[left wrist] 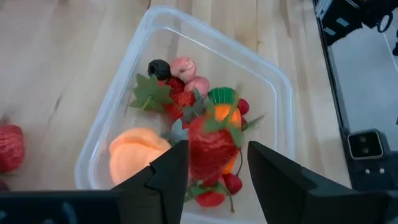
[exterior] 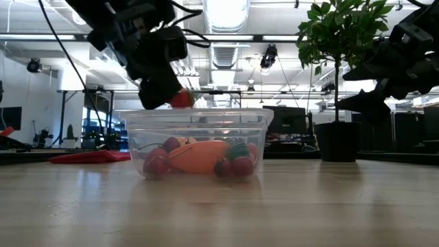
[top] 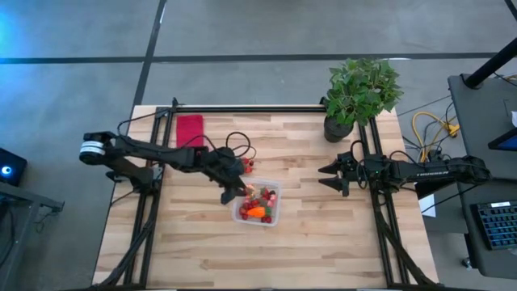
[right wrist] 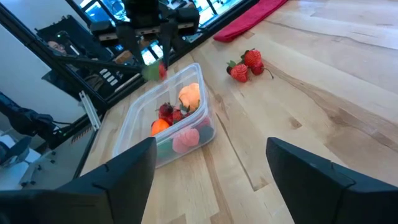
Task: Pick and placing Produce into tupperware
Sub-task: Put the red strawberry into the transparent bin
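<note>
The left gripper's [left wrist: 214, 163] fingers [left wrist: 166, 171] are opening around a red strawberry [left wrist: 210, 144] just above the rim of the clear tupperware [top: 275, 212]. Inside lie a pale orange fruit [left wrist: 137, 154], a carrot [exterior: 200, 156] and small berries. Two loose strawberries [right wrist: 246, 65] rest on the bench [top: 323, 242] beside the container; a red cloth [top: 190, 129] lies farther back. The right gripper [top: 326, 176] waits, fingers apart, near the potted plant [top: 360, 93].

A red cloth [top: 190, 129] lies at the table's [top: 194, 242] far edge, a potted plant [top: 359, 93] apparently at its corner.
</note>
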Controlling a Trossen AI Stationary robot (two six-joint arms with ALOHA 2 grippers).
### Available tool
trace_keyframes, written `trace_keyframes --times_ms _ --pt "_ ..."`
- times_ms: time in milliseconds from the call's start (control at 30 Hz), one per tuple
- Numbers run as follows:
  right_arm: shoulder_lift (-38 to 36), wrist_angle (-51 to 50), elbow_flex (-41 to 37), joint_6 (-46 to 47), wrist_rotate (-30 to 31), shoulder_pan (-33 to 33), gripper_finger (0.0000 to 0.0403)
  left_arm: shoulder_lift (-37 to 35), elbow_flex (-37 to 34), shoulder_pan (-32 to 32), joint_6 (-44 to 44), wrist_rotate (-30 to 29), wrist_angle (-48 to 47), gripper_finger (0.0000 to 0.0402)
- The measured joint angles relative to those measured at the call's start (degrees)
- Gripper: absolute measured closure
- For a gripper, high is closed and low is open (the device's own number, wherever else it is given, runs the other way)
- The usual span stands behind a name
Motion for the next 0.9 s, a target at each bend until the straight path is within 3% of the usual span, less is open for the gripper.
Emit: trace_keyframes --times_ms 167,400,467,667,900 --pt "0.0 0.0 0.0 0.0 0.0 0.0 0.0107 3.5 2.8 -0.2 -3.2 0.3 0.0 0.0211" --pt "0.0 0.0 0.0 0.0 0.0 0.0 0.0112 4.7 7.8 0.3 0.4 -0.8 -3.2 0.0163" --pt "0.0 0.0 0.0 0.0 0.0 0.0 0.0110 4.7 10.5 0.3 3.3 -5.4 -5.3 0.0162" --pt "0.0 0.0 0.0 0.0 0.0 0.0 0.0106 7.3 16.7 0.3 13.2 -26.8 -16.0 0.0174" --pt "0.0 0.0 0.0 0.0 0.0 0.0 0.0112 16.1 20.7 0.6 15.8 -28.6 -24.5 0.0208"
